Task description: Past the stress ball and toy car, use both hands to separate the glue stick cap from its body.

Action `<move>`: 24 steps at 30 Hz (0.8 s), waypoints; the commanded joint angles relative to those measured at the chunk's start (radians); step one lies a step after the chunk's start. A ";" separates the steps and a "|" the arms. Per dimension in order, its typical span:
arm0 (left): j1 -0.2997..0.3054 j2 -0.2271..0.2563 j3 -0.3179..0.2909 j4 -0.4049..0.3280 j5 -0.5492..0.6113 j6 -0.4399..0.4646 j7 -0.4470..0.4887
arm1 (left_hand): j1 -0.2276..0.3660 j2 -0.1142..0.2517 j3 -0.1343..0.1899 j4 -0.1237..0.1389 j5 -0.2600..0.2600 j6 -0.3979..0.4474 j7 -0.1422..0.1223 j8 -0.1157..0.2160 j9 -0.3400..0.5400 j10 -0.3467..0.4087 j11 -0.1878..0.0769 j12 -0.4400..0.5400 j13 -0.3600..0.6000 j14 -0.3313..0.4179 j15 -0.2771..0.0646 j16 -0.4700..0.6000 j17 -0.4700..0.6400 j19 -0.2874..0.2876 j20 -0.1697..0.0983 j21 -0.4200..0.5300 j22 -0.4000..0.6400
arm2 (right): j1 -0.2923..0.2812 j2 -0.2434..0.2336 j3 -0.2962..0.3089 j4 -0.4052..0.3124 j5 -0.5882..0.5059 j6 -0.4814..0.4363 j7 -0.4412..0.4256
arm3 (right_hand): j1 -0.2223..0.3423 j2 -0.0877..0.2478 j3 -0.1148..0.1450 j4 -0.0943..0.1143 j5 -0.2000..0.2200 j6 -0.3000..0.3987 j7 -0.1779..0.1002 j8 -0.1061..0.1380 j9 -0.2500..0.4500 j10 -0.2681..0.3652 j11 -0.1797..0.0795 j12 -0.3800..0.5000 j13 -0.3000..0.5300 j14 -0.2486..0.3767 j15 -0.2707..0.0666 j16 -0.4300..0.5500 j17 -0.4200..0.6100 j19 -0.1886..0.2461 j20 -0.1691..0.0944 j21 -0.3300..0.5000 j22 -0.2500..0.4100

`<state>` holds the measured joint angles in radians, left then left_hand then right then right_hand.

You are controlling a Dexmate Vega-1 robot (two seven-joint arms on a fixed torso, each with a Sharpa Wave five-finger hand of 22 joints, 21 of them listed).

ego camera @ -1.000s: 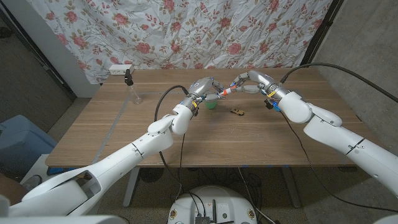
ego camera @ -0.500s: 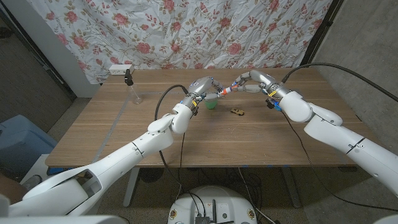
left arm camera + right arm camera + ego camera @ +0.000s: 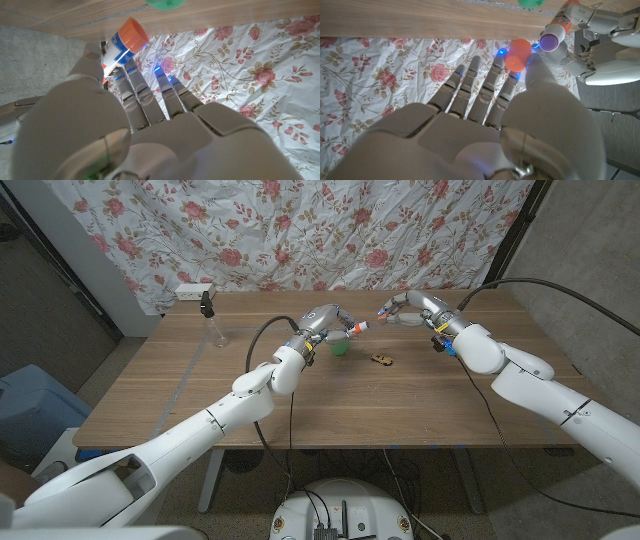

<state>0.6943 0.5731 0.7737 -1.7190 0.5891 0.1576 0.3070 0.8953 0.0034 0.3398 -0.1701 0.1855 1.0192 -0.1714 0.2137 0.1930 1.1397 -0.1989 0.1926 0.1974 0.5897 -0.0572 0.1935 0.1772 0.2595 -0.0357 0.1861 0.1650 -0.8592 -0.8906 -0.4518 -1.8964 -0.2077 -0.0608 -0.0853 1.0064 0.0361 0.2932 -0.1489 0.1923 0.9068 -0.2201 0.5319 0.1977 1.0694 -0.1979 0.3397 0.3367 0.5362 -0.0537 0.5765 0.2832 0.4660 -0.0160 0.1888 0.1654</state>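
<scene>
Our left hand (image 3: 330,321) grips the glue stick (image 3: 358,330); just beside it, our right hand (image 3: 405,308) pinches its cap (image 3: 520,49).

Makeshift lab: floral sheet backdrop (image 3: 300,230) behind wooden table (image 3: 200,395).
</scene>
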 commanded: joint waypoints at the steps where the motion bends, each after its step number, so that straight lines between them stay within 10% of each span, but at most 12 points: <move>1: 0.020 0.046 -0.027 -0.044 -0.006 0.011 -0.034 | 0.010 0.032 0.012 0.003 0.007 0.109 0.019 0.004 0.002 0.034 -0.026 0.006 0.004 0.011 -0.137 -0.001 0.001 -0.005 0.000 0.002 0.004 | 0.005 -0.030 -0.010 -0.034 -0.027 -0.070 0.033 | 0.002 0.001 -0.002 -0.001 -0.002 -0.006 -0.001 -0.005 0.003 0.012 -0.018 -0.003 0.005 0.003 -0.143 -0.001 0.001 -0.001 0.005 -0.001 0.001; 24: 0.094 0.151 -0.082 -0.147 0.021 0.052 -0.086 | 0.009 0.030 0.011 0.003 0.006 0.108 0.015 0.003 0.002 0.031 -0.026 0.005 0.004 0.006 -0.137 -0.003 0.001 -0.012 -0.004 0.000 0.004 | 0.032 -0.051 -0.069 -0.109 -0.151 -0.241 0.087 | -0.012 0.001 -0.014 0.004 -0.002 -0.014 -0.002 -0.014 0.002 -0.004 -0.018 -0.014 0.010 -0.016 -0.139 -0.012 0.000 -0.009 -0.012 -0.002 0.002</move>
<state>0.7426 0.6625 0.7231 -1.8003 0.5861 0.1778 0.2462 0.8953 0.0034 0.3398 -0.1701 0.1845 1.0192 -0.1714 0.2076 0.1930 1.1397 -0.1989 0.1894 0.1981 0.5897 -0.0572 0.1935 0.1772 0.2521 -0.0429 0.1861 0.1650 -0.8371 -0.9336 -0.4946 -1.9714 -0.2919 -0.2059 -0.0274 1.0065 0.0358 0.2840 -0.1422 0.1923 0.8997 -0.2199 0.5245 0.1972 1.0575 -0.2097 0.3318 0.3437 0.5214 -0.0464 0.5696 0.2833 0.4565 -0.0179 0.1889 0.1652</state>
